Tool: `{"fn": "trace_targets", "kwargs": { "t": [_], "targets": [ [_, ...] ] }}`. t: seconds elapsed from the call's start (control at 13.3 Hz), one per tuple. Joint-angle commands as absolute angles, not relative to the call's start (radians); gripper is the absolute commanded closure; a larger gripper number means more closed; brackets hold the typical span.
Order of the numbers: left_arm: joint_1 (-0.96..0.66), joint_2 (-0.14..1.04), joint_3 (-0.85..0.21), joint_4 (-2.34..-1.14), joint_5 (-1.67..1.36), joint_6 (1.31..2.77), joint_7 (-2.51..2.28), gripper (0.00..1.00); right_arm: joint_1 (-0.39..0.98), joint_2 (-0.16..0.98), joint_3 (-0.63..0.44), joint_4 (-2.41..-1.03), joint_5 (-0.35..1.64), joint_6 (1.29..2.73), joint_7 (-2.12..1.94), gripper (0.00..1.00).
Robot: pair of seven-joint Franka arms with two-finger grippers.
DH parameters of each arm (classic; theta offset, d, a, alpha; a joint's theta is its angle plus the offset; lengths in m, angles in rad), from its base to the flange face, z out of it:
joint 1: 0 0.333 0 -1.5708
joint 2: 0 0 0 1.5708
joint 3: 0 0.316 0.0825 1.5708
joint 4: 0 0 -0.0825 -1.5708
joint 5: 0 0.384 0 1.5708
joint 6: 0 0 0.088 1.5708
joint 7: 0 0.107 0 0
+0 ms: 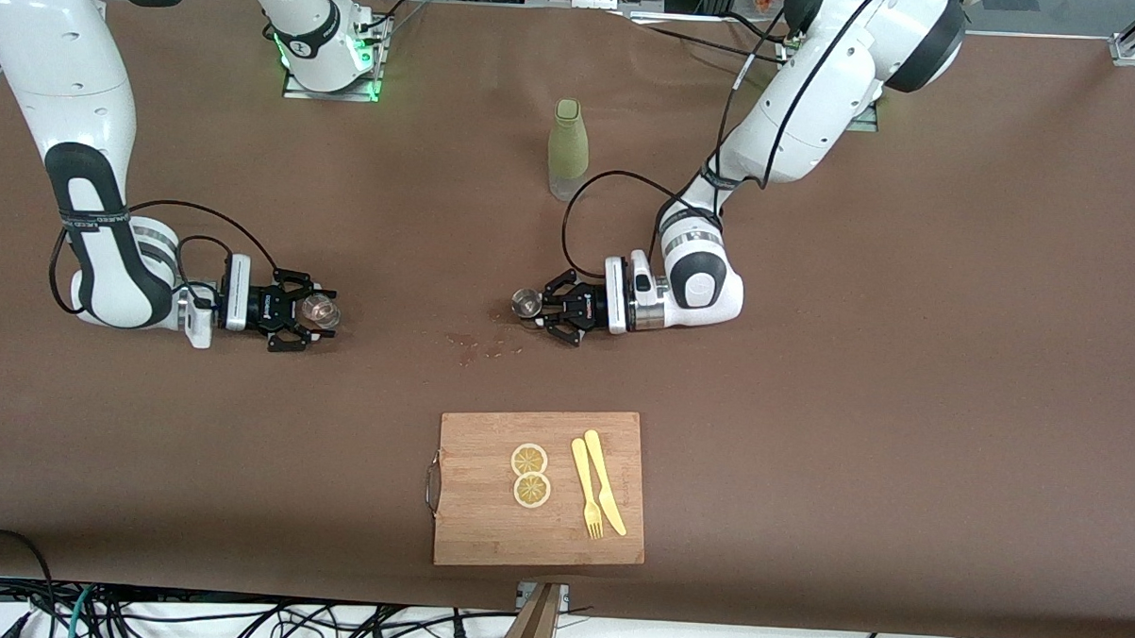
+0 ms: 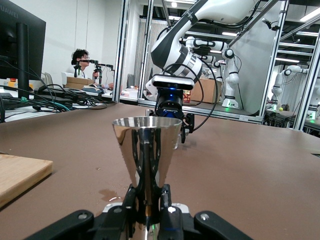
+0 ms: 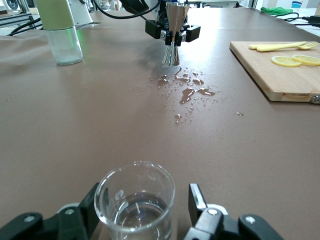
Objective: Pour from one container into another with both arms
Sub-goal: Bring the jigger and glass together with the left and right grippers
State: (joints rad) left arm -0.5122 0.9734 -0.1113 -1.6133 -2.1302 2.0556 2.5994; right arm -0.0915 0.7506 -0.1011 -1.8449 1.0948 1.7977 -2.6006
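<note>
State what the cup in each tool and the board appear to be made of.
Measuring cup in the left tool: likely polished steel, with a mirror surface. Small cup between the right tool's fingers: clear glass or plastic, see-through, with liquid inside. Board: wood or bamboo, showing grain.

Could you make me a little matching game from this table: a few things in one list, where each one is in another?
Things:
1. metal jigger
2. small glass
3. lemon slices
4. spilled drops

Places:
A. on the cutting board
B. between the right gripper's fingers
C. on the bare table, between the two grippers
D. clamped in the left gripper

Pairs: 1-D, 2-B, 3-A, 4-C
</note>
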Motion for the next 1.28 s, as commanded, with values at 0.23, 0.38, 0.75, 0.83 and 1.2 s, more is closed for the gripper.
{"fn": "trace_targets", "kwargs": {
  "t": [0.23, 0.38, 0.75, 0.83, 1.2],
  "targets": [
    [-0.552, 1.038, -0.118, -1.500, -2.171, 2.115, 2.663, 1.00, -0.092, 0.753, -0.092, -1.856, 1.127, 1.793, -2.603, 0.55],
    [-0.552, 1.039, -0.118, -1.494, -2.171, 2.115, 2.663, 1.00, -0.092, 0.753, -0.092, -1.855, 1.127, 1.795, -2.602, 0.62],
    [-0.560, 1.058, -0.120, -1.460, -2.172, 2.115, 2.663, 1.00, -0.078, 0.739, -0.086, -1.852, 1.127, 1.793, -2.560, 0.69],
    [-0.561, 1.060, -0.120, -1.459, -2.172, 2.115, 2.663, 1.00, -0.074, 0.733, -0.086, -1.852, 1.127, 1.795, -2.547, 0.69],
    [-0.580, 1.060, -0.120, -1.457, -2.200, 2.115, 2.663, 1.00, -0.015, 0.637, -0.090, -1.874, 1.123, 1.796, -2.421, 0.69]
  ]
}}
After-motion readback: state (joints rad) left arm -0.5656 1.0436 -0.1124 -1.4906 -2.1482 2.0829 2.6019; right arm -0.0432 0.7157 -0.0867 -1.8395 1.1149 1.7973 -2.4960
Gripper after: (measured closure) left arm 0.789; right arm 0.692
